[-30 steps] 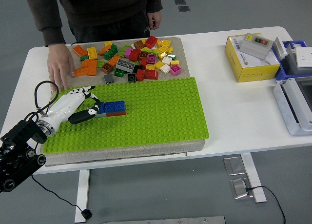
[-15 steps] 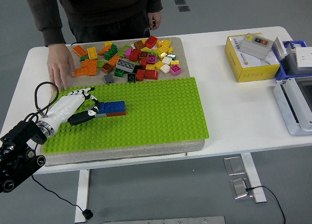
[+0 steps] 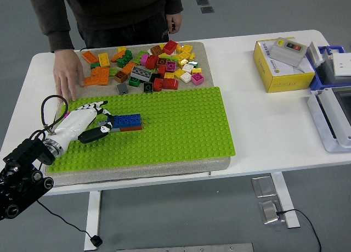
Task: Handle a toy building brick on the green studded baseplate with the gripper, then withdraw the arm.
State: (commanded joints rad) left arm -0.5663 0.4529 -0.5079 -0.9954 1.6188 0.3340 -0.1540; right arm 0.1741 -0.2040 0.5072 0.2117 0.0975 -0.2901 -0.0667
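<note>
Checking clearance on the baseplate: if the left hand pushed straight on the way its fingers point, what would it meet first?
Probably the blue brick on the green baseplate: the left hand points right, fingertips about at its near end, though contact is unclear.

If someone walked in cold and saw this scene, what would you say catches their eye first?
Probably the bright green baseplate filling the middle of the table, with the robot's white left hand lying on its left end, fingertips at a blue brick. Behind it, a colourful heap of loose bricks sits on the far mat, and a person's hand rests on the table at the far left.
</note>
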